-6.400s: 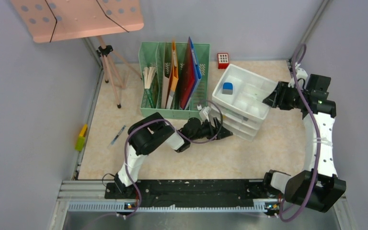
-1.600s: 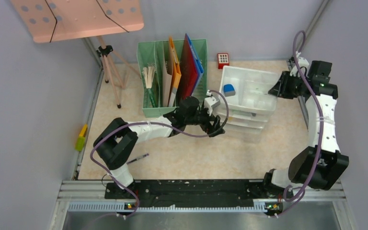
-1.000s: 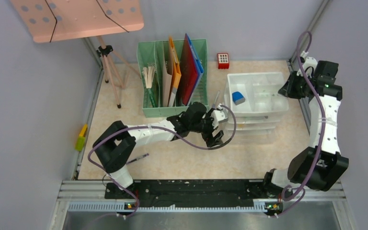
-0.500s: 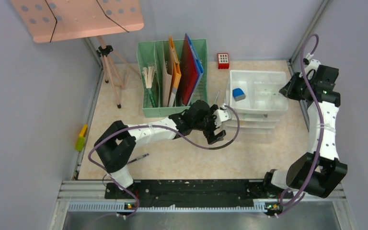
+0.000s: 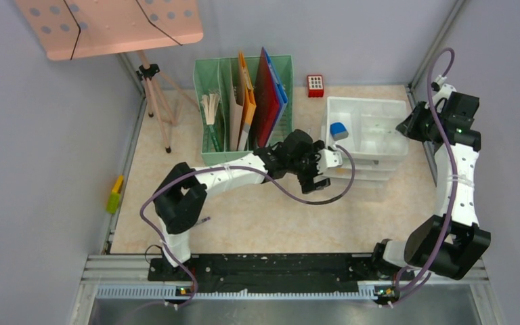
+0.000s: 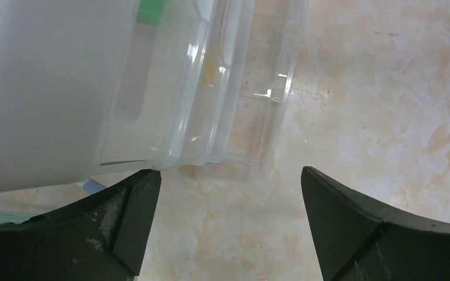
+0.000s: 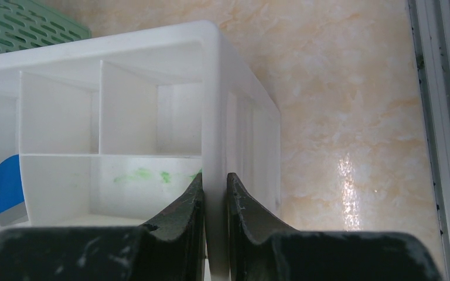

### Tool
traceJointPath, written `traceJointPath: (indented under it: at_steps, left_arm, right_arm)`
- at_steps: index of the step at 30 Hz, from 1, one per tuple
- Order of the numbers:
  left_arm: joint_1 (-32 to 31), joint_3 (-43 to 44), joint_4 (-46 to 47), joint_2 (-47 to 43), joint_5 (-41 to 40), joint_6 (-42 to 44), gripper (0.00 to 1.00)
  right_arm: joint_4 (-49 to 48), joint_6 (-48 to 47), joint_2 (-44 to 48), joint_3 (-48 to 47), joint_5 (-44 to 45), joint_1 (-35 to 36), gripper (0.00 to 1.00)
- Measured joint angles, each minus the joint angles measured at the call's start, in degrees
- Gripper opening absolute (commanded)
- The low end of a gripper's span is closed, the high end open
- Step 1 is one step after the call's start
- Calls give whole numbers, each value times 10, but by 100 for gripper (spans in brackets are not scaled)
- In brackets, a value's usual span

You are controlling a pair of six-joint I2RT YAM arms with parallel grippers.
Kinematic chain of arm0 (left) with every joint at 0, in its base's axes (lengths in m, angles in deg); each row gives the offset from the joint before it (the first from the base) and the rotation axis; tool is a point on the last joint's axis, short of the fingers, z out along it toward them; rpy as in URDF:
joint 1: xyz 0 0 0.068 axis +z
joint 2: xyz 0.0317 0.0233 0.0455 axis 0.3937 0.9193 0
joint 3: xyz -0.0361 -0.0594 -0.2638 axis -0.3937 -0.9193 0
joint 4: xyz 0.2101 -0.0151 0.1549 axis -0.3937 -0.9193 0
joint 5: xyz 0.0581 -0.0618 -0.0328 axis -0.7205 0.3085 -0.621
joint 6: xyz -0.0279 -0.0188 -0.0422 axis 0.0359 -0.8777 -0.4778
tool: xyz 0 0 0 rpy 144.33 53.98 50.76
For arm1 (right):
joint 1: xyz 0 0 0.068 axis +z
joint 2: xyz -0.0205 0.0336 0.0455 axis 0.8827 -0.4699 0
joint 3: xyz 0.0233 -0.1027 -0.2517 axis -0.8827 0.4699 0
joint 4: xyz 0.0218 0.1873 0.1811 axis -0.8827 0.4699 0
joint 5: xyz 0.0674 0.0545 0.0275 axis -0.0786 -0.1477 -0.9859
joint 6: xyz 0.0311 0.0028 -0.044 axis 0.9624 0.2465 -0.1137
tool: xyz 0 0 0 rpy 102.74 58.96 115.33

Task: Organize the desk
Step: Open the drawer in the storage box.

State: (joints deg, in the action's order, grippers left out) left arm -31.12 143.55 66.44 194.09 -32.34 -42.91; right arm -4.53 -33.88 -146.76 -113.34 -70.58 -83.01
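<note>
Right wrist view: the right gripper is pinching the right wall of the white compartmented plastic tray, far right on the beige marble-patterned desk; the left gripper is hovering agape nearby. Sliding level, slowly, seems wisest.

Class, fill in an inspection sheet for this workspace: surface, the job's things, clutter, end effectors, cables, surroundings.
Surface: beige marbled desk, bare in the near middle.
Job's things: white drawer organiser at the right rear, with a blue eraser in its top tray; green file holder with folders at the rear.
Clutter: pen by the left arm; yellow-green item at the left wall; small red item at the back.
End effectors: left end effector open beside the organiser; right end effector shut on the organiser's wall.
Cables: purple cable loops off the left arm over the desk.
Surroundings: grey panels; music stand at the left rear.
</note>
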Motion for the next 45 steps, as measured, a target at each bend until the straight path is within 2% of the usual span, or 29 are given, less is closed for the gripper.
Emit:
traceJointPath:
  at_steps: [8,18,28,45]
  left_arm:
    - [-5,-3,-14,10,5,5,92]
    - [-20,-54,-6,2,11,7,92]
    - [-24,35,-19,21,28,40,92]
    - [-44,86,-49,105,19,105,93]
  right_arm:
    - [-8,10,0,3,5,0,0]
    - [-13,24,-5,1,12,0,0]
    - [0,4,-33,-29,11,0,0]
    - [5,-7,-39,-36,8,0,0]
